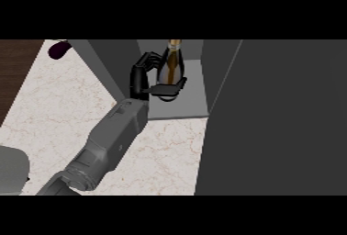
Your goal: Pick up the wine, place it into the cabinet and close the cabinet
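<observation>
White marbled counter [61, 114] is carrying an open dark grey cabinet [177, 109]. Left hand [140, 75] is curling round the dark glass wine bottle with gold neck [174, 64], holding it inside the compartment; can't tell if it's touching the shelf. Placing step is underway. Next: letting go, backing out, swinging the wide grey door [284, 119] shut. Right hand isn't showing.

left forearm [112, 137] comes in from lower left, stretched up and to the right. left hand [139, 78] at far end, fingers and thumb curled round wine [174, 64].
</observation>
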